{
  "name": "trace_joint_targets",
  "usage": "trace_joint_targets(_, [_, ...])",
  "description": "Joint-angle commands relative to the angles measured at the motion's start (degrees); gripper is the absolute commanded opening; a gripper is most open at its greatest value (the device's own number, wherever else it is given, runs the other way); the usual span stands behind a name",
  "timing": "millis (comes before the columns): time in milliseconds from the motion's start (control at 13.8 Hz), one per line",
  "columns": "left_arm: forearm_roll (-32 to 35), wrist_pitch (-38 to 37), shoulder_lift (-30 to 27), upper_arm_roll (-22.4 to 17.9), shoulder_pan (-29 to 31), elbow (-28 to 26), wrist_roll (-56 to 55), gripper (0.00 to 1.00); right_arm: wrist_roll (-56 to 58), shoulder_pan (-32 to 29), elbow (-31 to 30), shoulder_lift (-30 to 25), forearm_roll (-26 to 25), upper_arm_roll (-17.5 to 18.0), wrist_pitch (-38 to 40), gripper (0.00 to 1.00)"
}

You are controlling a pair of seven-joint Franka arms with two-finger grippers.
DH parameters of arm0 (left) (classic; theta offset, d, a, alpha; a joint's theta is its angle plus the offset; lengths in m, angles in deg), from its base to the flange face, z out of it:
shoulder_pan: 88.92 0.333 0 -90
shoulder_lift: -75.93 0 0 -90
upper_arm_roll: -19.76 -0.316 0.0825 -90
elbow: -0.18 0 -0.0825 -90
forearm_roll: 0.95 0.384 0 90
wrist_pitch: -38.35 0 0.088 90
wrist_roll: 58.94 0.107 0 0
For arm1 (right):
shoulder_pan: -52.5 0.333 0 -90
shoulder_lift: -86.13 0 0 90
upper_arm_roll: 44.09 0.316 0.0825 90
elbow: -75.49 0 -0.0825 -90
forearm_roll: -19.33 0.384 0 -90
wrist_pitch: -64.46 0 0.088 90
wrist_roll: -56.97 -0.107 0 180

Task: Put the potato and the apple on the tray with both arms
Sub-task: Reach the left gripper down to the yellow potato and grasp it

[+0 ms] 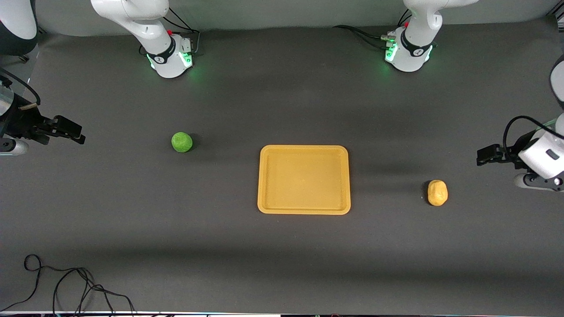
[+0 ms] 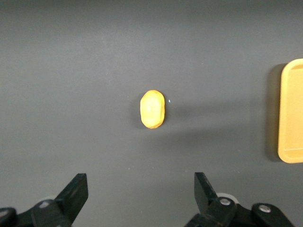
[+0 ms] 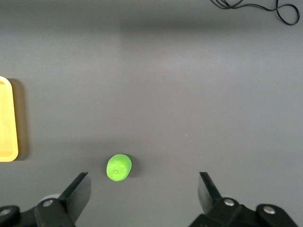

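Dark grey covers the whole table, and I see everything lying on it.

I start at the right arm's end. My right gripper hangs up in the air over the edge of the table there. Its two black fingers are spread wide, and nothing is between them. It holds nothing.

Next comes the apple. It is a small green ball, and it sits alone on the table, well apart from the gripper. In the right wrist view the apple shows between the two spread fingers, down on the table below them.

Then comes the tray. It is flat and yellow-orange with a low rim, and it lies in the middle of the table. It has nothing in it. It lies a bit nearer to the front camera than the apple.

After that comes the potato. It is a small yellow-orange lump, and it sits toward the left arm's end, apart from the tray. In the left wrist view the potato lies on the table with the tray's edge off to one side.

Last is my left gripper. It hangs in the air near the potato. Its fingers are spread wide too, and they hold nothing.

A thin black cable lies on the table in the corner nearest the front camera, at the right arm's end.
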Motion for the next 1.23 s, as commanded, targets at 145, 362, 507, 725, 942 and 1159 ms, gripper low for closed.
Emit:
trace_joint_targets(145, [0.15, 11.52, 3.03, -0.03, 0.16, -9.08, 0.81, 0.99, -0.28, 0.14, 0.83, 0.21, 0.01, -0.57, 1.13, 1.00])
trace_joint_targets(362, [0.15, 18.98, 10.22, -0.03, -0.01, -8.92, 0.73, 0.99, 0.16, 0.14, 0.74, 0.21, 0.10, -0.65, 1.05, 1.00])
trace_joint_targets(507, [0.32, 26.37, 16.47, -0.03, 0.51, -9.09, 0.81, 1.00, 0.16, 0.14, 0.74, 0.21, 0.10, -0.65, 0.96, 1.00])
trace_joint_targets(725, [0.42, 27.37, 20.27, 0.15, 0.43, -9.44, 0.55, 1.00, 0.25, 0.05, 0.65, 0.30, 0.63, -0.65, 0.96, 1.00])
trace_joint_targets(942, [-0.03, 27.01, 20.36, 0.50, 0.08, -11.02, 0.11, 0.99, 0.25, 0.05, 0.65, 0.39, 0.63, -0.65, 0.87, 1.00])
trace_joint_targets(1159, [0.32, 27.36, 20.71, 0.50, 0.16, -11.82, 0.38, 0.83, 0.34, 0.05, 0.74, 0.57, 0.63, -0.65, 0.78, 1.00])
